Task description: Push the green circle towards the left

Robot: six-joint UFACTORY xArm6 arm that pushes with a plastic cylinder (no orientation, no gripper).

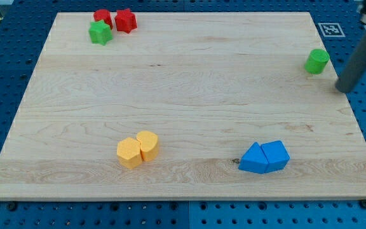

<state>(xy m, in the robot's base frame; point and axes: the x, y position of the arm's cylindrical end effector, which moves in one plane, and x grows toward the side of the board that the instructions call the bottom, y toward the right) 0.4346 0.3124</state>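
The green circle [317, 61] is a small green cylinder standing near the right edge of the wooden board [183, 83], toward the view's top. My tip [342, 90] is the lower end of the dark rod coming down from the view's top right. It sits just off the board's right edge, to the right of and a little below the green circle, with a small gap between them.
A green star block [100, 32] and two red blocks [103, 17] [126, 21] cluster at the top left. Two yellow blocks [129, 152] [148, 144] touch at bottom centre. Two blue blocks [254, 159] [276, 154] touch at bottom right. A marker tag [329, 29] lies at top right.
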